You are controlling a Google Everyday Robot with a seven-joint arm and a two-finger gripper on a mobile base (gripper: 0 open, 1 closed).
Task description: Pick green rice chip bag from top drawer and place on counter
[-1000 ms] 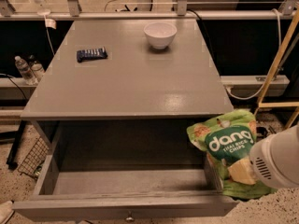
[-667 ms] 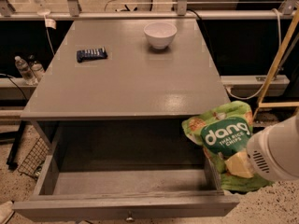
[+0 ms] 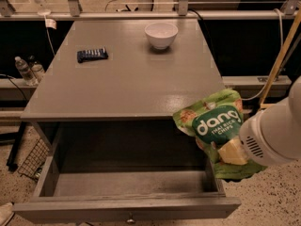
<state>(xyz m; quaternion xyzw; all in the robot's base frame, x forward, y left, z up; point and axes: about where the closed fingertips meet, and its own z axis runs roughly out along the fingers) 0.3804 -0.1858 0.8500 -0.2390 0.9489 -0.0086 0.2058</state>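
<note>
The green rice chip bag (image 3: pixel 214 124), light green with a dark "dang" label, hangs in the air at the right, above the right end of the open top drawer (image 3: pixel 127 206) and overlapping the counter's (image 3: pixel 136 79) front right corner. My gripper (image 3: pixel 239 155) is at the end of the white arm at the right edge. It is shut on the bag's lower right part, and one tan finger shows in front of the bag. The drawer is pulled out and its inside shows nothing in it.
A white bowl (image 3: pixel 161 34) stands at the back of the counter. A small dark blue packet (image 3: pixel 92 55) lies at the back left. Bottles (image 3: pixel 23 68) and a wire basket (image 3: pixel 30 159) are to the left of the cabinet, and a yellow pole (image 3: pixel 277 65) leans at the right.
My gripper has lifted the bag higher and a little to the left, from beside the drawer's right end up to the level of the counter's front edge.
</note>
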